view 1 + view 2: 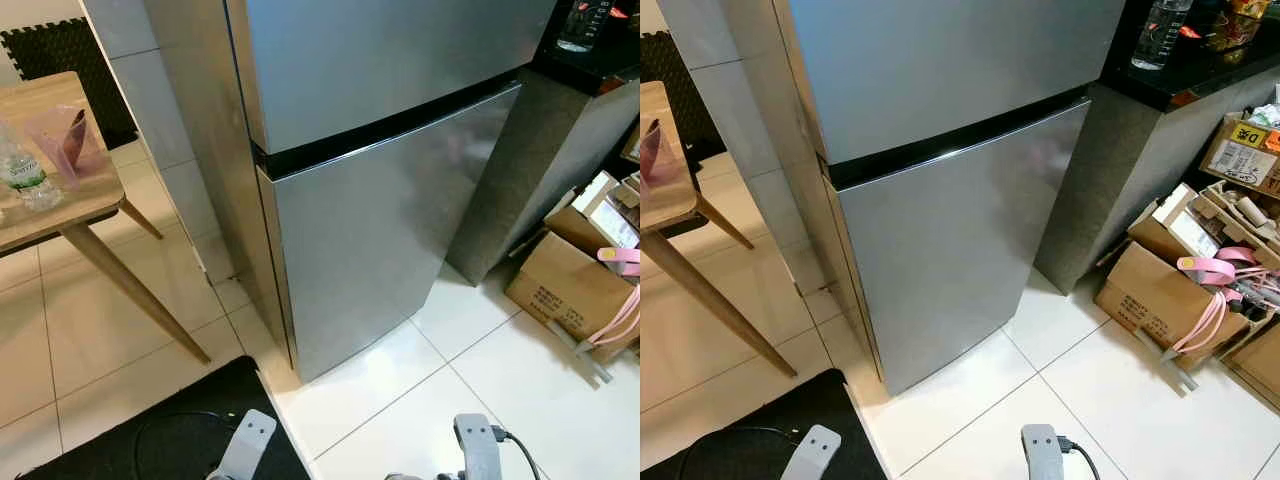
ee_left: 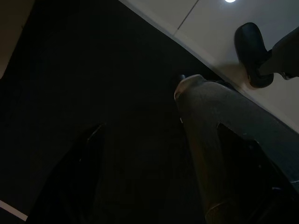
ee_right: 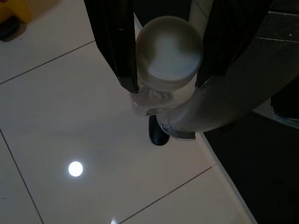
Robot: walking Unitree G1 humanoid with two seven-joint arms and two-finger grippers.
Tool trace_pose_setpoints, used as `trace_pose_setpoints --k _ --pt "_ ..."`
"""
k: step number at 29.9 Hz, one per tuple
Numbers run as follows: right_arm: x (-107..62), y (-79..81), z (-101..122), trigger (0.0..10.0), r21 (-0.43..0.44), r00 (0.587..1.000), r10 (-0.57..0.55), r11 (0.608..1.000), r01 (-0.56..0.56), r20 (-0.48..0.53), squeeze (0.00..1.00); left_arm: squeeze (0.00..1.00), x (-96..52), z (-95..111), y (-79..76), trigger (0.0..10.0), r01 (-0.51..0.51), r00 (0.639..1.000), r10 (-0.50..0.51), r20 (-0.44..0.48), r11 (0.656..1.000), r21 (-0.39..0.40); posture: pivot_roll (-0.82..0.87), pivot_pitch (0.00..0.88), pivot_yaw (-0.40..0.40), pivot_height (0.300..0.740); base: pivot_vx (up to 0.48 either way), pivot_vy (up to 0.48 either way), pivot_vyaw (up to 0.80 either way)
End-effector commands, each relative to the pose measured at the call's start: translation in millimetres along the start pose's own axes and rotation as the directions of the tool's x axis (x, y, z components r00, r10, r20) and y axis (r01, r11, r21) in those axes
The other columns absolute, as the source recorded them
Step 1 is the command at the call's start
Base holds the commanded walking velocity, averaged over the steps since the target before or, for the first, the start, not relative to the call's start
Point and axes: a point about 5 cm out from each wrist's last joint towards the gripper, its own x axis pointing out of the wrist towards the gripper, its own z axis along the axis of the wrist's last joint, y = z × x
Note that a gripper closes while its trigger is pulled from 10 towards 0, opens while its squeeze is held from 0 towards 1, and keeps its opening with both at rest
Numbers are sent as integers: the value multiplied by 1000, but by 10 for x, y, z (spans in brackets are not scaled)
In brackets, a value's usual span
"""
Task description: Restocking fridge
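Facing closed fridge [image 1: 380,200], right end effector [image 3: 163,70] around bottle [image 3: 166,56].

Both arms hang low; right gripper [image 3: 166,70] jaws clamp a bottle [image 3: 166,60].

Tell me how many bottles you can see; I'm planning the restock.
3: one on the wooden table at left, one on the dark counter at right, one in the right gripper. Others may be hidden.

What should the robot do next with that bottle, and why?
Probably lift the free left gripper to the lower fridge door and pull it open. Both doors are closed, and the right gripper is already shut on a clear bottle, hanging low over the white floor.
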Motion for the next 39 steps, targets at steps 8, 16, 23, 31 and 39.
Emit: trace_pose_setpoints --k 8,16,23,31,39 --pt "-4 37 -75 10000 12 1000 13 1000 -12 -25 0 0 -3 -97 -79 10000 25 999 -25 -40 1000 -2 -20 73 -20 740 0 0 0" --pt "-4 39 -77 10000 8 1000 14 1000 -13 -27 0 0 -4 -100 -79 10000 24 999 -24 -41 1000 0 -18 68 -19 740 0 0 0" --pt "-5 41 -86 10000 6 999 14 1000 -14 -30 0 0 -5 -108 -80 10000 26 999 -26 -43 1000 7 -19 65 -17 740 0 0 0" --pt "-5 43 -88 10000 4 999 16 1000 -16 -31 0 0 -6 -113 -81 10000 27 999 -26 -45 1000 11 -17 63 -17 740 0 0 0" --pt "-4 44 -87 10000 10 999 15 1000 -15 -29 0 0 -6 -112 -77 10000 26 999 -25 -44 1000 6 -19 68 -15 740 0 0 0"
